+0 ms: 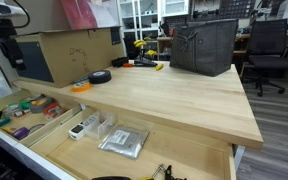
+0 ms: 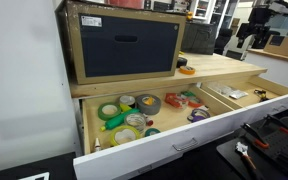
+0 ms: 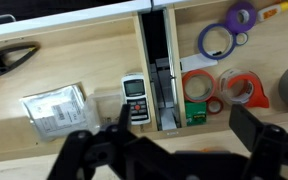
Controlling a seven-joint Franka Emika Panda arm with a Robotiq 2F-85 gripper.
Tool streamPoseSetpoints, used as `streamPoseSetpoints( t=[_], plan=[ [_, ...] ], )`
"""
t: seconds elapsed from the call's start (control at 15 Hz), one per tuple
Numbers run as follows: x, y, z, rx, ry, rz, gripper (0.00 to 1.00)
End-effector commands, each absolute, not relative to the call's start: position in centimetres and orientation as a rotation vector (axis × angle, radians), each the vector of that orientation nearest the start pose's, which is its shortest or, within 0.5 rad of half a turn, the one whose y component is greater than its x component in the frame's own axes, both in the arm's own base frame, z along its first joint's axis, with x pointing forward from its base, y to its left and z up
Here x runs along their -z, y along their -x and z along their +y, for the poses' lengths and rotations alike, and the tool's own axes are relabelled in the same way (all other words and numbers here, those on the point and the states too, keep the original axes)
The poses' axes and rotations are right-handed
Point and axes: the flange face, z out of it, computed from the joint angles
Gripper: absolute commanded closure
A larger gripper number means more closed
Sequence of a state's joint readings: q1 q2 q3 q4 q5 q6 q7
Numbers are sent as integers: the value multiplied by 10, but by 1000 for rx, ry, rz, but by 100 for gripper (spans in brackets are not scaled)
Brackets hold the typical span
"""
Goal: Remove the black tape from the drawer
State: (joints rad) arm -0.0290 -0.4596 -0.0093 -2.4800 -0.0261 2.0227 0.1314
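Observation:
The black tape (image 1: 100,76) is a flat black ring lying on the wooden tabletop (image 1: 174,95) next to an orange-yellow roll (image 1: 80,87), outside the drawer. The drawer (image 2: 164,148) stands open below the tabletop, with several coloured tape rolls in its wooden compartments; it also shows in the wrist view (image 3: 274,50). My gripper (image 3: 184,128) hangs high above the drawer, open and empty, its two dark fingers wide apart. No black tape shows in the wrist view.
A wider open drawer (image 1: 134,150) holds a silver packet (image 3: 54,103), a white handheld meter (image 3: 134,97) and black pliers (image 3: 9,57). A dark bag (image 1: 204,45) and a cardboard box (image 1: 69,50) stand on the tabletop. The cardboard box (image 2: 124,45) has a black front.

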Motion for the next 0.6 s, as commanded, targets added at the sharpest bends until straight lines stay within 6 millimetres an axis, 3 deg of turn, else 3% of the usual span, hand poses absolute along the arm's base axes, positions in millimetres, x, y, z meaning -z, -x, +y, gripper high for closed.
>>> streamPoseSetpoints(
  t=[0.0, 0.07, 0.13, 0.53],
  plan=[
    [-466, -412, -27, -202, 3195, 173, 0],
    [-472, -413, -26, -249, 3187, 196, 0],
    [-461, -403, -23, -155, 3181, 216, 0],
    [-467, -411, -24, -219, 3180, 219, 0]
  ],
)
